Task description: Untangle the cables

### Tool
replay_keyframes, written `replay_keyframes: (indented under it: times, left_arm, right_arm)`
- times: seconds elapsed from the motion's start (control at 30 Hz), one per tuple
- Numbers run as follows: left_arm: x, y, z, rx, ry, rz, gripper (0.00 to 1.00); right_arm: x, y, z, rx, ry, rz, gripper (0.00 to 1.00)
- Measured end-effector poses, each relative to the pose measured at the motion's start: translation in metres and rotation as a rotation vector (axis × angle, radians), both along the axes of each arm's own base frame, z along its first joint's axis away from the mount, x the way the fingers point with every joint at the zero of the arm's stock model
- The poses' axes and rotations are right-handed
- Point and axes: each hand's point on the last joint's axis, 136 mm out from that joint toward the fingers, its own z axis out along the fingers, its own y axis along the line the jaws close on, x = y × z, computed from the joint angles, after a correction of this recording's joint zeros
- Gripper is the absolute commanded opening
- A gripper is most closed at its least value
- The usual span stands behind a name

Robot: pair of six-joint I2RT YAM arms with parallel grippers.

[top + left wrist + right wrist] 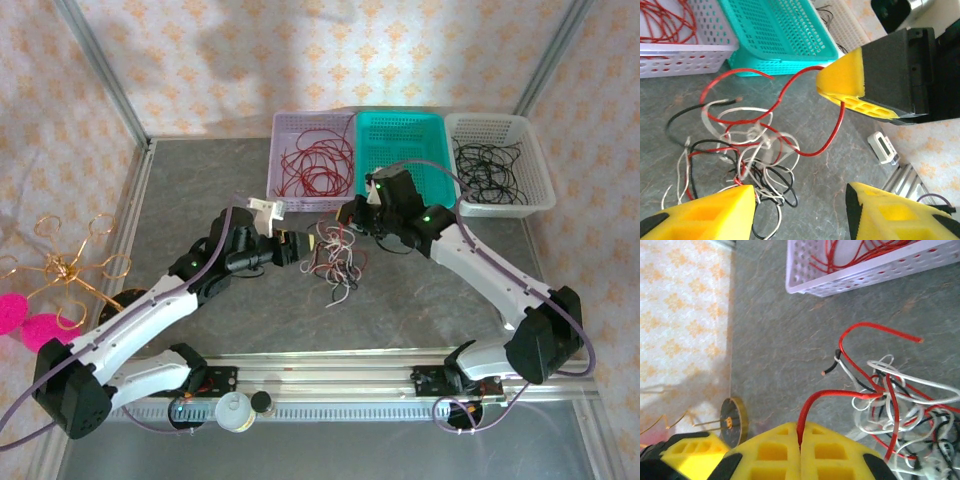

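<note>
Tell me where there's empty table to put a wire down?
Bare table left of the lilac basket, and between the cables and the front rail. Crowded in the middle, where the left tool and right tool flank the cables.

Bare grey stone-look tabletop point(430, 300) lies open on the near side of the knotted red, white and black cable bundle point(335, 262), between the two arms. Beyond it, a lilac perforated plastic basket point(276, 150), a teal one point(420, 140) and a white one point(500, 209) stand side by side, walling off the far edge. The left gripper point(290, 248) and right gripper point(350, 215) flank the bundle closely. A red strand point(802, 420) pinched in the right gripper arcs across the gap, seemingly lifted off the table.
</note>
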Motion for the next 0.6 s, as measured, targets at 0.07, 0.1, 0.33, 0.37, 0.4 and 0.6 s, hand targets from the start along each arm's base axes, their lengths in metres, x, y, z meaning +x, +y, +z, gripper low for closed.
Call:
replay_keyframes:
  times: [0.07, 0.1, 0.33, 0.37, 0.4, 0.6]
  left_arm:
    - [-0.001, -0.006, -0.002, -0.004, 0.009, -0.032, 0.49]
    - [-0.001, -0.008, -0.003, -0.007, 0.012, -0.047, 0.47]
    - [0.000, -0.023, 0.002, -0.051, -0.008, -0.116, 0.45]
    - [0.000, -0.024, 0.005, -0.060, -0.018, -0.122, 0.45]
    - [0.000, -0.026, 0.008, -0.071, -0.029, -0.132, 0.46]
    - [0.004, -0.029, 0.015, -0.090, -0.059, -0.131, 0.57]
  right_arm:
    - [-0.003, 0.004, 0.003, 0.020, 0.005, 0.025, 0.00]
    - [-0.005, 0.006, 0.004, 0.029, 0.007, 0.035, 0.00]
    - [-0.007, 0.014, 0.024, 0.089, 0.000, 0.069, 0.00]
    - [-0.007, 0.016, 0.027, 0.101, -0.002, 0.070, 0.00]
    - [-0.006, 0.017, 0.030, 0.111, -0.003, 0.070, 0.00]
    - [-0.005, 0.020, 0.037, 0.141, -0.006, 0.071, 0.00]
